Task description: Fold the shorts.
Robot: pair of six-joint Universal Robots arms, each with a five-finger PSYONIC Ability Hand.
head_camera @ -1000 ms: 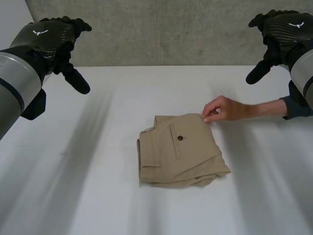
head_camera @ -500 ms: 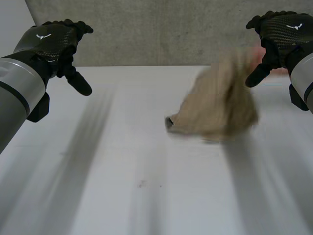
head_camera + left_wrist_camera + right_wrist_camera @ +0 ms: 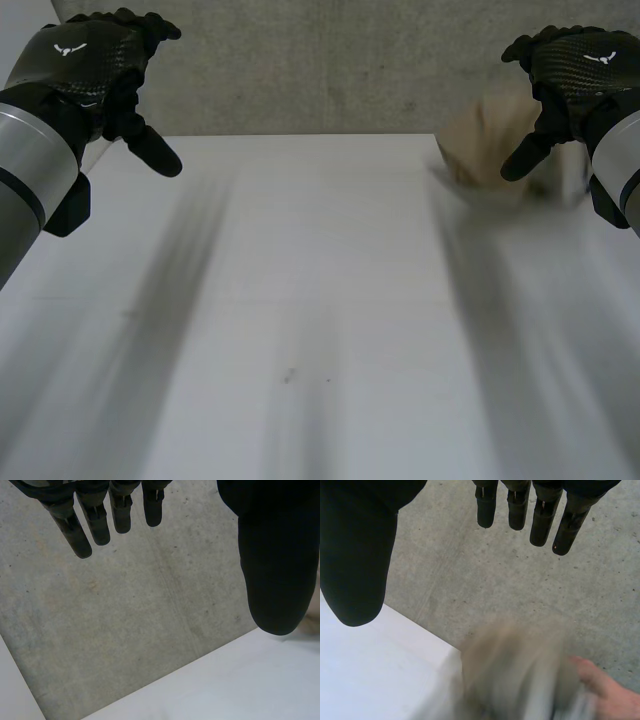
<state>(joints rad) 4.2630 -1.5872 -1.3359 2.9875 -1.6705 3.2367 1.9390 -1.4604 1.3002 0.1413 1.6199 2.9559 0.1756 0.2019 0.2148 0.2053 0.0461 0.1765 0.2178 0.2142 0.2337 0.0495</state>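
Left hand (image 3: 95, 70) and right hand (image 3: 570, 75) hover raised, fingers spread wide, holding nothing, with blurred tan shorts (image 3: 480, 150) bunched at the white table (image 3: 300, 300) far edge, touching a person's hand (image 3: 605, 690).

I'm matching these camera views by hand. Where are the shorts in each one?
Head view: shorts bunched at the table's far edge, behind the right hand.
Right wrist view: shorts in front of the palm, at the table edge, a person's hand beside them.
Left wrist view: maybe the tan sliver beside the left hand; too little to tell.
Shared landmark: the table edge meeting the wall.
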